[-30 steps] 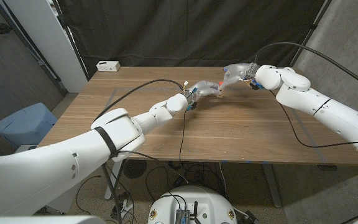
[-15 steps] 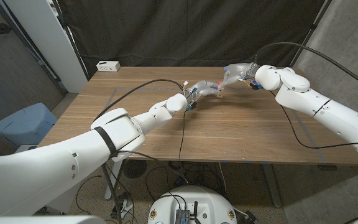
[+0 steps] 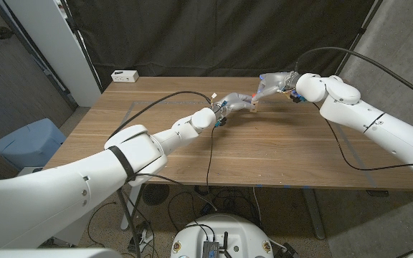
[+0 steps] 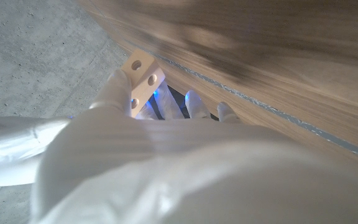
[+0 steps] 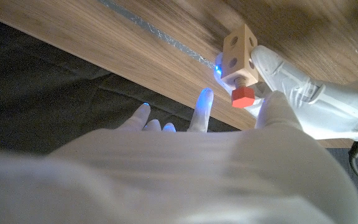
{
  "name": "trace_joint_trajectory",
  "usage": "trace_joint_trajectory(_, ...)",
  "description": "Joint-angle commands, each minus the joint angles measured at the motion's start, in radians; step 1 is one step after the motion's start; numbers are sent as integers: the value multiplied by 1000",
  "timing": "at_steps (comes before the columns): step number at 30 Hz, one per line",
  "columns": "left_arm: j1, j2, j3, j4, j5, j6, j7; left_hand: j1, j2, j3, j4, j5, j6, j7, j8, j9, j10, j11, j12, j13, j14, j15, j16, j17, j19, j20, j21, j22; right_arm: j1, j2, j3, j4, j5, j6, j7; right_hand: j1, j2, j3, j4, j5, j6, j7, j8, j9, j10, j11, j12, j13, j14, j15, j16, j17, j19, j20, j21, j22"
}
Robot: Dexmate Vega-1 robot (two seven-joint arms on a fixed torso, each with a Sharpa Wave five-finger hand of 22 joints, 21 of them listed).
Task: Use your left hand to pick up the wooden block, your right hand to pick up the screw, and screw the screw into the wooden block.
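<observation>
While the left robot hand (image 3: 234, 102) holds the wooden block (image 5: 239, 51) up over the far middle of the bench (image 3: 278, 150), the screw (image 5: 243, 92) already sits in one of the block's holes, its red head standing just clear of the wood on a short stretch of exposed shank. The right robot hand (image 3: 272, 83) is at the block from the right, fingers apart in the right wrist view; whether any of them pinch the screw head I cannot tell.

Small, stiff and light, the block should not give under a firm hold, though its smooth faces could twist between the fingertips as the screw is turned. Its plain side faces, clear of the holes, look the best hold. The faceted red head offers flats for a thumb-and-finger pinch and is likely hard plastic, light and easily dropped.
</observation>
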Motion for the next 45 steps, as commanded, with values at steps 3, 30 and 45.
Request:
trace_joint_trajectory(3, 1, -2, -2, 5, -4, 10, -7, 13, 5, 8, 2, 7, 0, 1, 4, 2, -2, 3, 6, 5, 8, -47, 2, 0, 4, 3, 3, 3, 21, -16, 7, -7, 42, 38, 72, 37, 14, 24, -18, 10, -28, 16, -17, -11, -39, 9, -3, 5, -28, 9, -7, 0, -20, 8, 0, 1)
trace_joint_trajectory(30, 4, -1, -4, 1, -4, 10, -8, 11, 5, 8, 3, 7, 4, 1, 7, 2, -2, 3, 6, 6, 7, -46, 1, 0, 5, 2, 3, 3, 41, 14, -18, 19, -23, 68, 60, 167, 29, 96, -58, 26, 30, -67, -17, -50, -52, 8, 14, 5, -22, 8, 3, -9, -2, 19, 9, -2)
trace_joint_trajectory(45, 3, -3, -3, 4, -7, 12, -9, 11, 6, 8, 3, 7, 5, 1, 7, 2, -1, 3, 7, 6, 7, -46, 1, 0, 4, 2, 3, 3, 50, 28, -27, 34, -45, 71, 59, 229, 25, 129, -56, 21, 107, -96, 0, -74, -25, -18, 24, 4, 2, -8, 12, -11, 18, 13, 13, -1)
